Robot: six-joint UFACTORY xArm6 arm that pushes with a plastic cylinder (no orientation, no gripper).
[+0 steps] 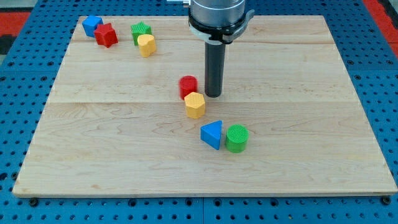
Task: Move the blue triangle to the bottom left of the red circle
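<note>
The blue triangle (212,134) lies on the wooden board below the middle, just left of a green cylinder (237,138), with a narrow gap between them. The red circle (188,86) stands near the board's centre, with a yellow hexagon (194,105) touching it just below. The blue triangle is below and right of the red circle. My tip (213,95) rests on the board just right of the red circle, above the blue triangle and apart from it.
At the board's top left sit a blue block (92,25), a red star (106,35), a green star (141,31) and a yellow heart-shaped block (147,45). Blue pegboard (18,93) surrounds the wooden board (311,112).
</note>
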